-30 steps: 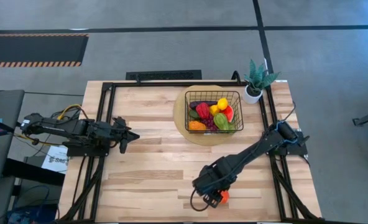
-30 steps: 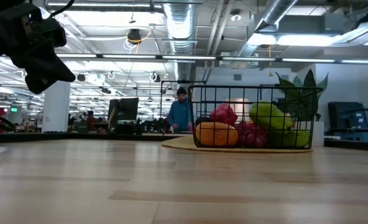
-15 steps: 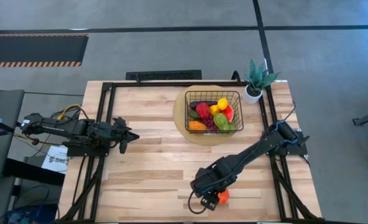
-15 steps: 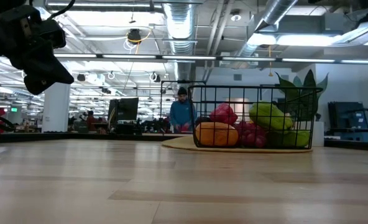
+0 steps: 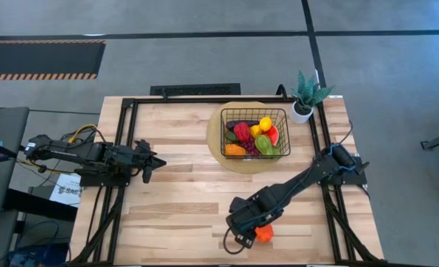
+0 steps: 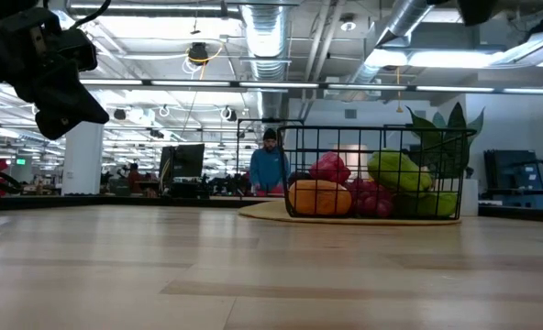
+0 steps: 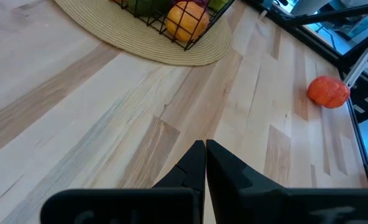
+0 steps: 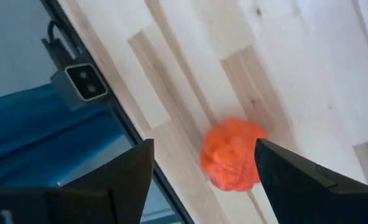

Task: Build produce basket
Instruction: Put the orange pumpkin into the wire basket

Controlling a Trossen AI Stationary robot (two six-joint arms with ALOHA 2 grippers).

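The pale wooden plank table point(image 5: 182, 185) carries a round tan woven mat point(image 5: 218, 152) at its far side, and on the mat sits the black wire-grid basket point(image 5: 254, 133), well apart from both sets of fingers. Inside it lie small toy fruits and vegetables point(image 5: 253, 136): red, yellow, green and orange pieces. The right gripper point(image 5: 243, 239) hangs well above the table's near part with its two dark fingers point(image 8: 125, 177) spread apart; a bumpy orange toy fruit point(image 8: 232, 154) lies on the wood well below them, touching neither. The left gripper point(image 5: 159, 162) waits over the table's left side, fingers point(image 7: 204, 163) pressed together on nothing, their tips pointing across bare wood toward the mat
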